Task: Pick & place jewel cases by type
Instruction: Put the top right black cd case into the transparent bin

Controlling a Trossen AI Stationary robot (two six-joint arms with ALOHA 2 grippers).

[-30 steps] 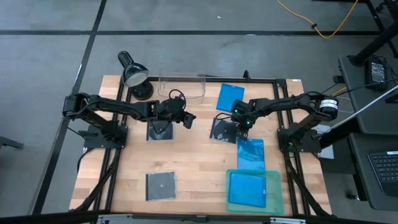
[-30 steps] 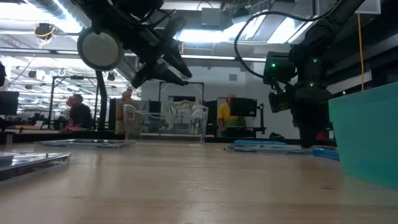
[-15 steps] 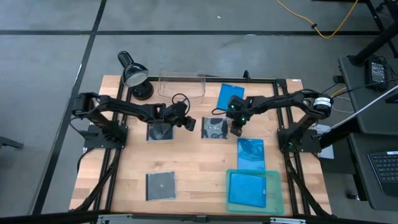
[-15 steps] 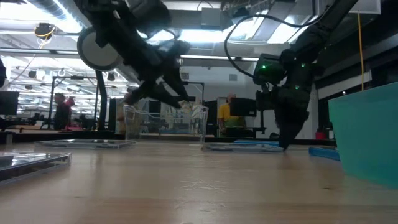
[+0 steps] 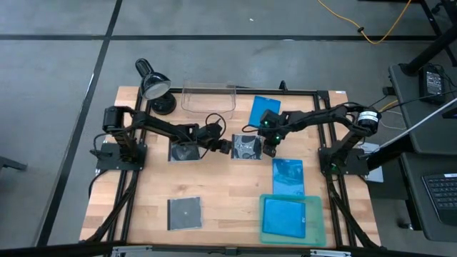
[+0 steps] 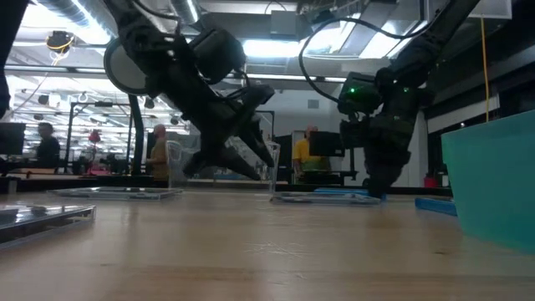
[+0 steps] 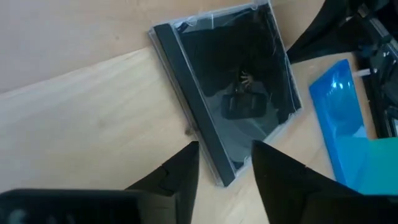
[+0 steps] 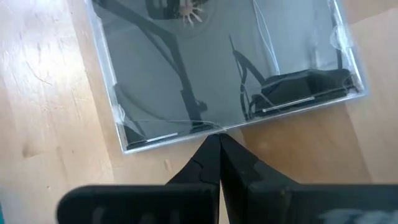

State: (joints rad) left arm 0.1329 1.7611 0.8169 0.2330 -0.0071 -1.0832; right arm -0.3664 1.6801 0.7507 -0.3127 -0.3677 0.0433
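A square clear jewel case with a dark disc [image 5: 246,148] lies flat on the table's middle, also seen as the case [image 8: 224,68] and the case [image 7: 230,99]. My right gripper [image 5: 270,148] [image 8: 214,142] is shut at its right edge. My left gripper [image 5: 226,146] [image 7: 225,163] is open just left of it, its fingers standing on either side of the case's spine corner [image 7: 222,179] without plainly touching. Two more square cases [image 5: 184,150] [image 5: 184,213] lie flat on the left half. Blue cases lie at the far right [image 5: 264,111], right [image 5: 288,176], and in the teal tray [image 5: 285,216]. My right gripper touches the square case with its shut fingertips [image 8: 211,149], set against the middle of the case's edge [image 8: 205,127] on the table's right side. The fingers come slanting down from the right. The case lies flat on the table.
A clear plastic bin [image 5: 208,100] stands at the far edge, with a desk lamp [image 5: 152,86] to its left. The teal tray's rim [image 5: 314,228] sits at the near right corner. Bare wood shows in the near middle. People move in the room beyond.
My right gripper has moved toward the table's left and slid the square case leftward along the table, then held still. My left gripper has come down and rightward toward that case, ending with its open fingers at the case's left edge.
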